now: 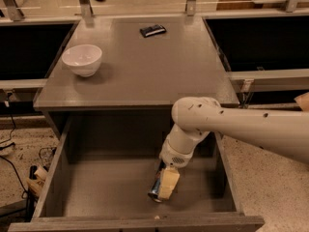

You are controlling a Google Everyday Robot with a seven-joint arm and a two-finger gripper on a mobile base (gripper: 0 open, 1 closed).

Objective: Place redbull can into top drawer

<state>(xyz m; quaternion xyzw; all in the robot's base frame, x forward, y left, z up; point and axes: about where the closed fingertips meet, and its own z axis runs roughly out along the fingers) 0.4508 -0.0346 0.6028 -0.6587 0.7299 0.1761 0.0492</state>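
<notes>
1. Grey wood-grain cabinet top (159, 71) fills the upper middle of the camera view. It is a flat slab w/ dark recesses to its L and R and a pale rail w/ metal posts behind it.
2. Top drawer (135, 223) is pulled fully out below the cabinet top, toward the viewer. It is a deep grey box nearly as wide as the top, w/ its flat front panel along the bottom edge of the view and its floor mostly bare.
3. Robot arm (246, 127) is off-white and thick. It enters from the R edge, crosses over the drawer's R wall, bends at a rounded joint by the cabinet's front edge, then points down into the drawer.
4. White bowl (82, 59) sits upright on the cabinet top near its L edge, well apart from the arm.
5. Gripper (163, 191) hangs inside the drawer, R of centre and near the front panel. It is opening around the can. One cream finger pad (170, 181) lies across the can's near side; the other is hidden behind.
6. Redbull can (155, 191) is in the claw, inside the top drawer. It is tilted, w/ its shiny silver end lowest, close to the drawer floor. Can't tell if it touches the floor.
7. Small flat black packet (152, 30) lies on the cabinet top near the back edge, well apart from the bowl.
</notes>
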